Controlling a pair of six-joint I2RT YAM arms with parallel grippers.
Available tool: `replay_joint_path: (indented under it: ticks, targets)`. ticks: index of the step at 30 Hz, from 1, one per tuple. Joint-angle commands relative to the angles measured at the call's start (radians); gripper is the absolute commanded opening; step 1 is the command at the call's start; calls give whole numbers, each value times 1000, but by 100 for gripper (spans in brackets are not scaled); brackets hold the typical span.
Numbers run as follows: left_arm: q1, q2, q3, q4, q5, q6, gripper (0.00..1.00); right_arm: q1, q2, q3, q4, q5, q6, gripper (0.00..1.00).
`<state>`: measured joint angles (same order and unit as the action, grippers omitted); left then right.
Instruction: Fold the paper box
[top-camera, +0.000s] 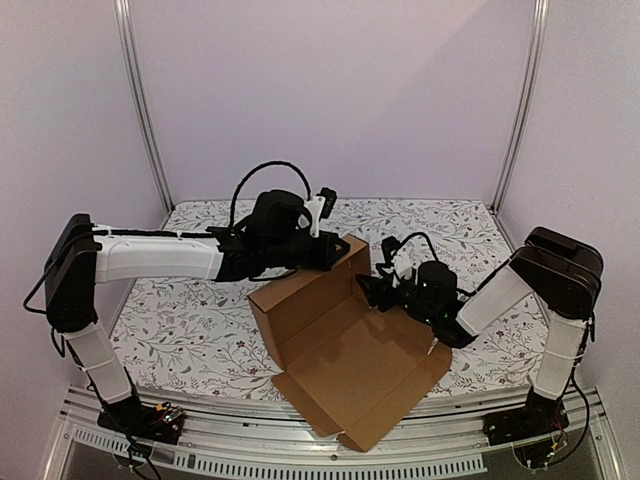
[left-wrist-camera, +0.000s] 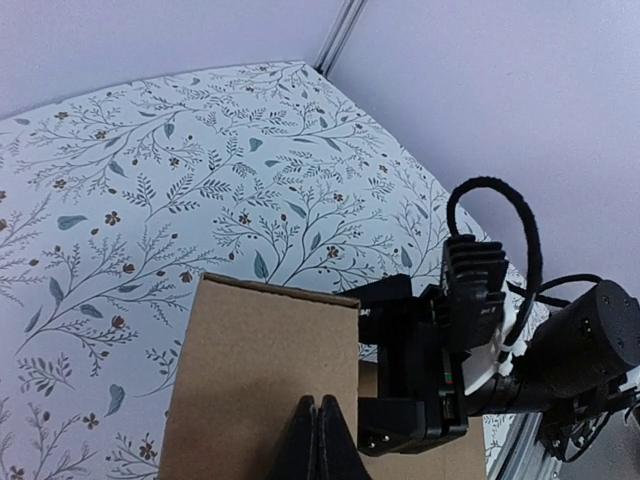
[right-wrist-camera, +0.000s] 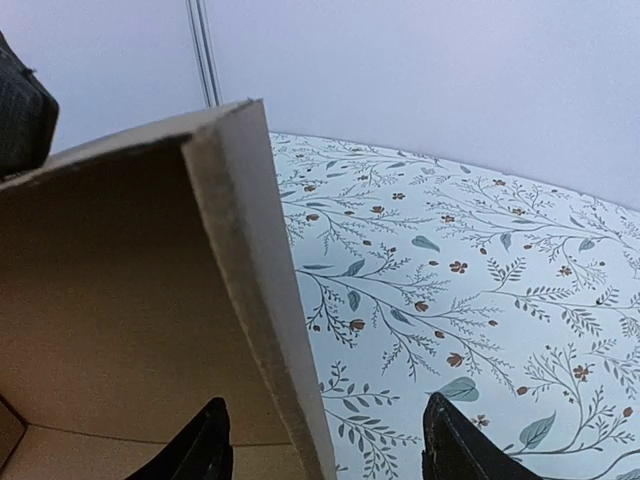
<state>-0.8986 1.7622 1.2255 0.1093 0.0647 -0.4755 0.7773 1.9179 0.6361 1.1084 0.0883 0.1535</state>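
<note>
Centre frame: left gripper, jaws together, sits at the paper box wall; right gripper stands wide astride its edge.

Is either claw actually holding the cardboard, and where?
Neither seems to. The right gripper stands open astride an upright flap edge of the paper box. The left gripper is shut, tips against a panel, apparently not clamping it.
</note>
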Motion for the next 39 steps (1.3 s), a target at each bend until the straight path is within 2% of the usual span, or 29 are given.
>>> replay_joint_path:
  ticks: [1,5,8,12,16,21,24,31,39]
  targets:
    - [-19,18,-41,-106,-28,-13,0,-6,-107,-46,-31,22,6,65]
    - [-19,4,-42,-106,-50,-4,0,-4,-214,-76,-173,16,7,69]
    - [-16,-16,-44,-158,-84,10,0,-4,-328,-87,-366,23,11,71]
    - [-3,-39,-52,-172,-114,27,0,-5,-497,-106,-579,36,29,75]
    - [15,-49,-69,-166,-122,32,0,-5,-638,-71,-866,56,60,78]
    - [24,-61,-94,-149,-109,29,0,-5,-764,-21,-1161,57,145,83]
    - [24,-60,-101,-132,-83,18,0,-5,-800,-3,-1279,34,186,86]
    - [-3,-47,-91,-127,-46,1,0,-6,-887,-24,-1317,59,241,88]
    - [-50,-23,-53,-105,-50,-5,0,-5,-815,13,-1214,24,204,86]
